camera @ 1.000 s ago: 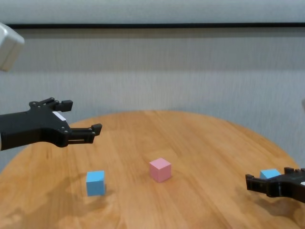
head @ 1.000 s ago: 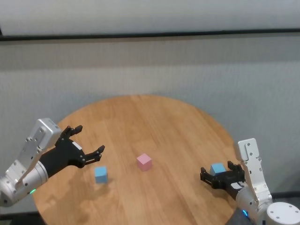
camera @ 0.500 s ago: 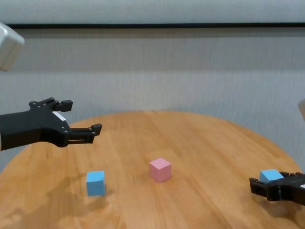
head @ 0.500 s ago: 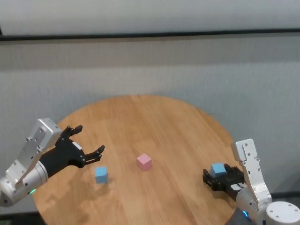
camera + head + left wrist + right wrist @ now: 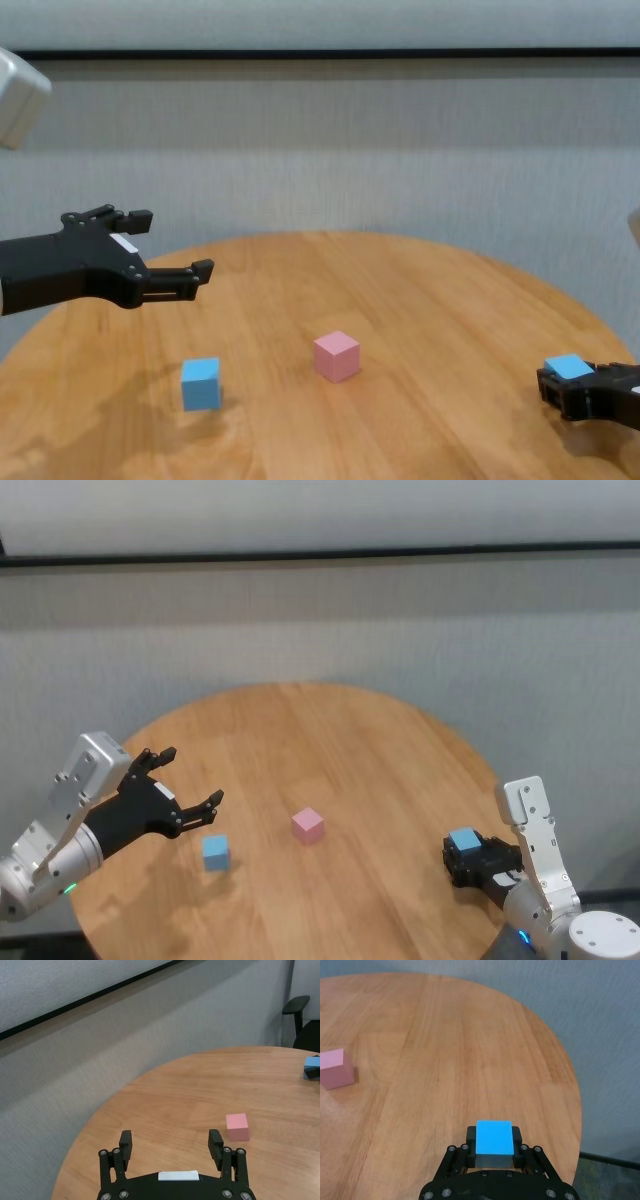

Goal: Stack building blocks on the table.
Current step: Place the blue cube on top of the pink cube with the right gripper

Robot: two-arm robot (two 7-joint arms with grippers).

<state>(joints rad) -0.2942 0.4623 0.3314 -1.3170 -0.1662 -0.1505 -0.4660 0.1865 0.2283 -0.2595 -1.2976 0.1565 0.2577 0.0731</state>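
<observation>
Two black fingers of our right gripper (image 5: 494, 1152) press the sides of a light blue cube (image 5: 494, 1137), clenched on it low over the right edge of the round wooden table (image 5: 330, 730). Our left gripper (image 5: 188, 783) hovers with its jaws spread wide above the table's left side, nothing between them. Just below it a second light blue cube (image 5: 215, 852) sits on the planks. We see the pink cube (image 5: 308, 825) near the middle, well apart from both blue ones.
</observation>
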